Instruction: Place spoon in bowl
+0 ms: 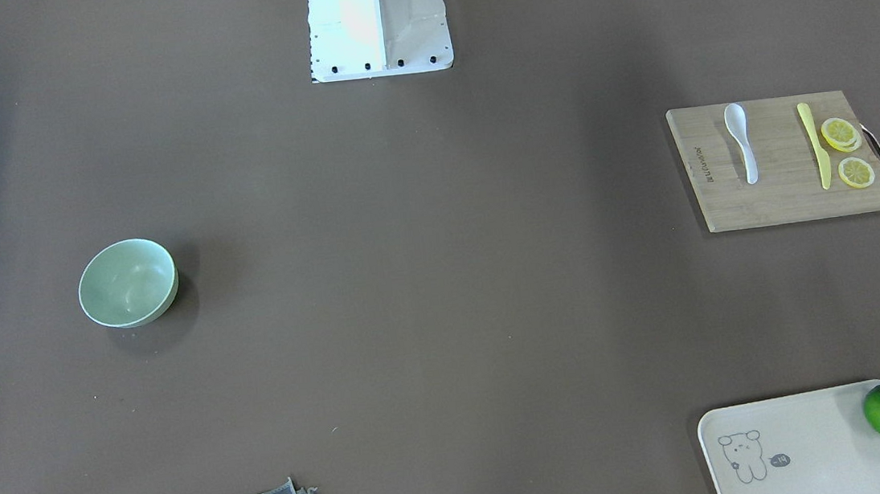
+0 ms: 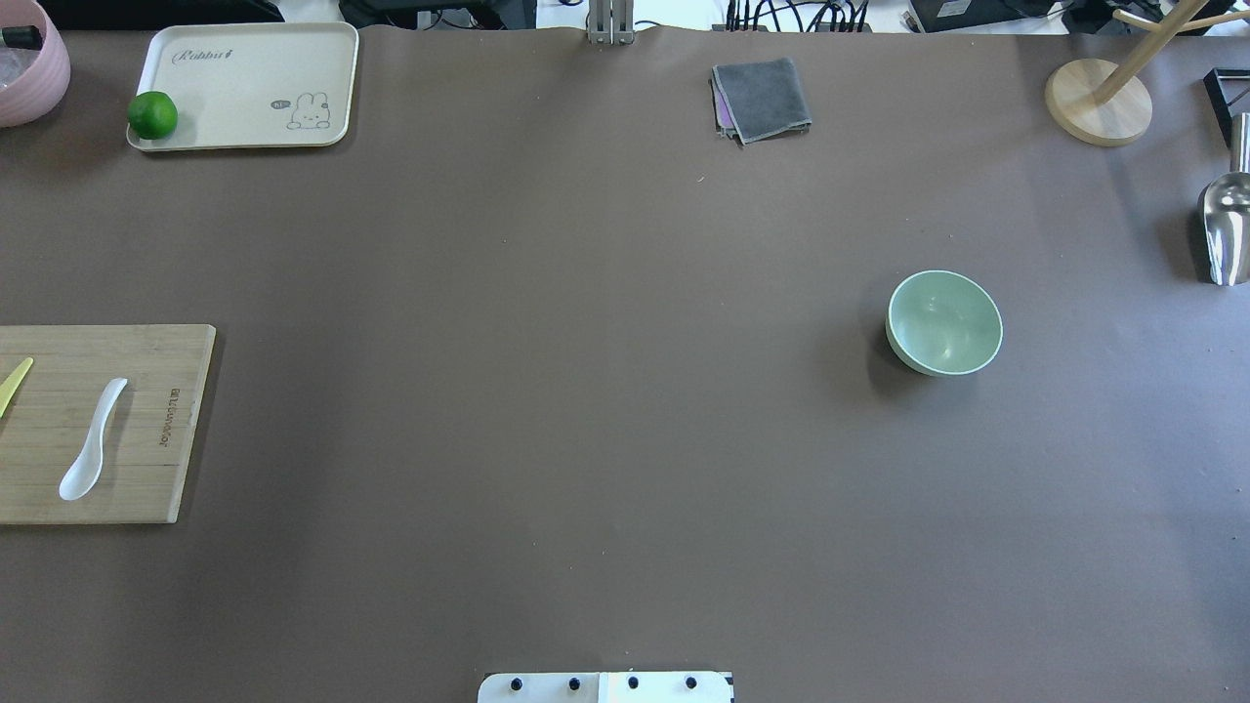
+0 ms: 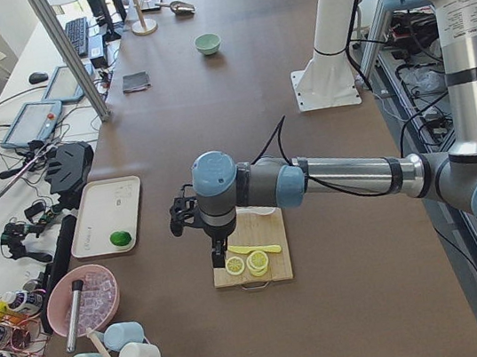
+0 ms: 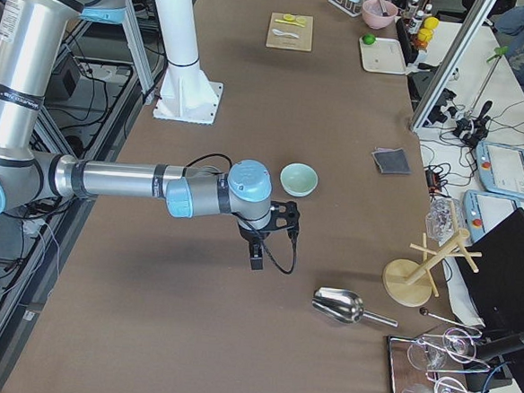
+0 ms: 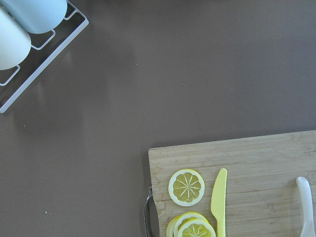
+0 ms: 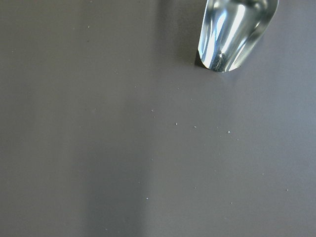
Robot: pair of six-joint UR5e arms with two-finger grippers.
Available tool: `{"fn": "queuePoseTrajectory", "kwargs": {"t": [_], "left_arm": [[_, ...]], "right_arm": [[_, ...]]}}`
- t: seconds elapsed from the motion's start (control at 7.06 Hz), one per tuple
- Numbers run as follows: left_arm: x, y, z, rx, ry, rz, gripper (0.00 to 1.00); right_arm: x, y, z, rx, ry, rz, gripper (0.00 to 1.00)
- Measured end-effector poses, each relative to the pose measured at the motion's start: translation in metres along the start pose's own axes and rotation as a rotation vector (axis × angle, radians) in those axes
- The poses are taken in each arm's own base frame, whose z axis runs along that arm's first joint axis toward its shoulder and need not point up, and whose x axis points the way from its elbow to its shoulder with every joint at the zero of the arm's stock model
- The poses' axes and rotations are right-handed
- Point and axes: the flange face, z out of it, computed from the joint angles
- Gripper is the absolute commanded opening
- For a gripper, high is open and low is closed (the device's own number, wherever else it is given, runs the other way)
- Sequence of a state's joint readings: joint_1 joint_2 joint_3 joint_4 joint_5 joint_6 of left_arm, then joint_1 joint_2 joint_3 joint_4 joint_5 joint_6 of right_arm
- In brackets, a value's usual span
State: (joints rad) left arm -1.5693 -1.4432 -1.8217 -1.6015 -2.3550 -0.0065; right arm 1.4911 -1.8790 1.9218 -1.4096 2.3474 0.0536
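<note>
The board [image 5: 256,163] holds the spoon [image 5: 306,202]; the bowl [image 1: 121,290] sits empty, well apart, so everything seems left to do; whether the left end effector [image 3: 218,262] or right end effector [image 4: 255,263] is open, I cannot tell

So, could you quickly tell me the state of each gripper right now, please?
Left gripper: cannot be told; seen only from the side, by the cutting board.
Right gripper: cannot be told; seen only from the side, near the bowl.

A long brown table [image 2: 586,391], evenly lit, runs beside a white bench [image 3: 45,55] cluttered with cables.
</note>
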Motion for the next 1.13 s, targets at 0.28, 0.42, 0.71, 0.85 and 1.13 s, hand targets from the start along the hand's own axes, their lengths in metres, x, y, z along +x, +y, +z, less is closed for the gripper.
{"fn": "queuePoseTrajectory", "kwargs": {"t": [0.28, 0.42, 0.71, 0.85, 1.13], "left_arm": [[-0.001, 0.001, 0.002, -0.004, 0.001, 0.000, 0.98], [-0.002, 0.002, 0.004, -0.006, 0.002, -0.001, 0.98], [-0.003, 0.003, 0.006, -0.009, 0.003, -0.002, 0.98], [-0.004, 0.001, 0.007, -0.010, 0.003, -0.002, 0.98], [-0.003, -0.001, 0.010, -0.012, 0.004, 0.001, 0.97]], "right_arm": [[-0.002, -0.002, -0.002, 0.004, -0.001, -0.004, 1.00], [-0.002, -0.002, -0.003, 0.008, -0.002, -0.005, 1.00], [0.001, 0.002, -0.012, 0.027, -0.028, 0.008, 1.00], [0.003, 0.004, -0.013, 0.030, -0.033, 0.013, 1.00], [0.006, 0.003, -0.013, 0.030, -0.027, 0.016, 1.00]]}}
